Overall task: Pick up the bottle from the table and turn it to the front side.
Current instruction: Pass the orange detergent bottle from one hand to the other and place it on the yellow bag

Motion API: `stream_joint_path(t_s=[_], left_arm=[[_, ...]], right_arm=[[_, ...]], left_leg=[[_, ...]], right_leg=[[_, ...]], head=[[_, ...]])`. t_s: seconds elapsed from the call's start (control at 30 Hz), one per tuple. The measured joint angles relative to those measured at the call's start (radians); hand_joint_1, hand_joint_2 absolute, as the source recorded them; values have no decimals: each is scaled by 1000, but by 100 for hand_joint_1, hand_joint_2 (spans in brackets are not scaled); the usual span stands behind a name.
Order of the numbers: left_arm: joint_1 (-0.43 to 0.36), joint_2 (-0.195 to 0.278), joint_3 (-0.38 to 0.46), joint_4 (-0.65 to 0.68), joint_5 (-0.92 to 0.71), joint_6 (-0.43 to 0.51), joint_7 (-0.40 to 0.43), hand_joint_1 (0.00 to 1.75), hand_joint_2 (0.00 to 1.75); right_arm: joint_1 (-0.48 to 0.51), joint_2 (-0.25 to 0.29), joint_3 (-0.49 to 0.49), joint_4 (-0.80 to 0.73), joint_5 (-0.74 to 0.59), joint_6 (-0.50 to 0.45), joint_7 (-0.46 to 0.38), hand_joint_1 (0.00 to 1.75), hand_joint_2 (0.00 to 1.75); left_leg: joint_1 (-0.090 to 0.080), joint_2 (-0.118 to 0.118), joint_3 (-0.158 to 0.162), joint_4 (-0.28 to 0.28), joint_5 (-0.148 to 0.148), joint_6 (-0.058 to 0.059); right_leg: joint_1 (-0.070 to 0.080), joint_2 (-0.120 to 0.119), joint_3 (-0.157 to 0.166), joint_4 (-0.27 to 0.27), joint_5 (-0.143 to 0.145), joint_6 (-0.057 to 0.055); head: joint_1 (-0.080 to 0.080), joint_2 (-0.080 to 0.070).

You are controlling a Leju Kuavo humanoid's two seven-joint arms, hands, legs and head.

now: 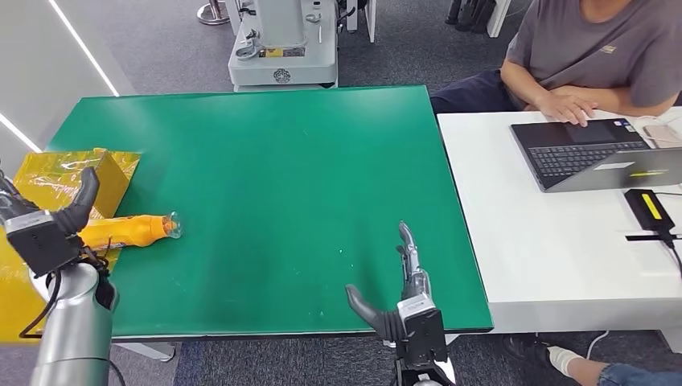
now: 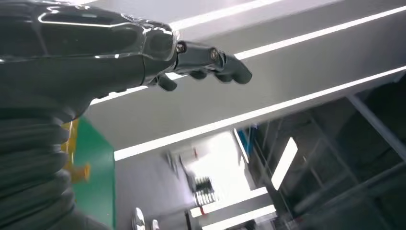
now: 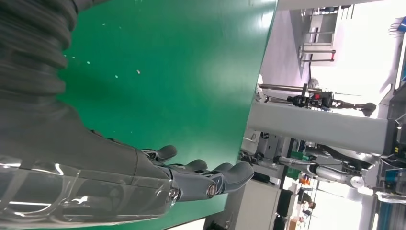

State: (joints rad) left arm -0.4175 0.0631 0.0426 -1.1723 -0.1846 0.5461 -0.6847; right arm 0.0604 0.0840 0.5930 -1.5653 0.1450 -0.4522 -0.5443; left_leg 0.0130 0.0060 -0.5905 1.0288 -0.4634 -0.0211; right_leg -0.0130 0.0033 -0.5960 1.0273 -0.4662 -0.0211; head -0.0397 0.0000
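1. Here, the orange bottle (image 1: 129,231) is lying on its side near the left edge of the green surface (image 1: 281,185), with its clear cap end pointing toward the middle of the surface.
2. The other end of the bottle is resting beside a yellow box (image 1: 80,181), which is sitting at the left edge on crinkled yellow plastic.
3. The left hand (image 1: 44,225) is hovering above the left edge, just in front of the bottle in the head view; its thumb is sticking up and it is not gripping the bottle.
4. In the left wrist view, the fingers (image 2: 210,60) of this hand are stretching out with only a slight curl, and nothing is lying in them.
5. The right hand (image 1: 402,301) is staying over the near edge of the surface, well apart from the bottle, with its fingers (image 3: 225,175) pointing forward, the thumb spreading to the side, and holding nothing.
6. A person (image 1: 595,56) is sitting at the white table (image 1: 531,249) on the right, with one hand resting on a laptop (image 1: 587,153).
7. A black device with a yellow label (image 1: 650,211) is lying near the laptop.
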Motion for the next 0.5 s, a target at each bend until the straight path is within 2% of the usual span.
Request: stream_joint_path(t_s=[0.13,0.27,0.4,0.5], left_arm=[[38,-54,-53,-116,192,-91,0,0,175],[87,-136,-105,-200,438,-217,0,0,175],[152,-242,-140,-306,442,-203,0,0,175],[195,-310,-149,-372,456,-238,0,0,175]], right_arm=[[-6,1,-3,8,0,3,0,0,175],[-15,1,-11,10,1,6,-3,0,175],[-26,1,-24,5,0,13,-7,0,175],[-40,1,-29,-2,2,19,-11,0,175]], left_leg=[[0,0,0,1,0,0],[0,0,0,1,0,0],[-1,0,-1,1,-1,1],[0,0,-1,1,-1,1]], right_leg=[[0,0,0,0,0,0],[-1,-1,0,-1,0,0],[-1,0,0,-1,0,1],[-1,0,0,-1,0,1]], head=[[0,0],[0,0],[0,0],[0,0]])
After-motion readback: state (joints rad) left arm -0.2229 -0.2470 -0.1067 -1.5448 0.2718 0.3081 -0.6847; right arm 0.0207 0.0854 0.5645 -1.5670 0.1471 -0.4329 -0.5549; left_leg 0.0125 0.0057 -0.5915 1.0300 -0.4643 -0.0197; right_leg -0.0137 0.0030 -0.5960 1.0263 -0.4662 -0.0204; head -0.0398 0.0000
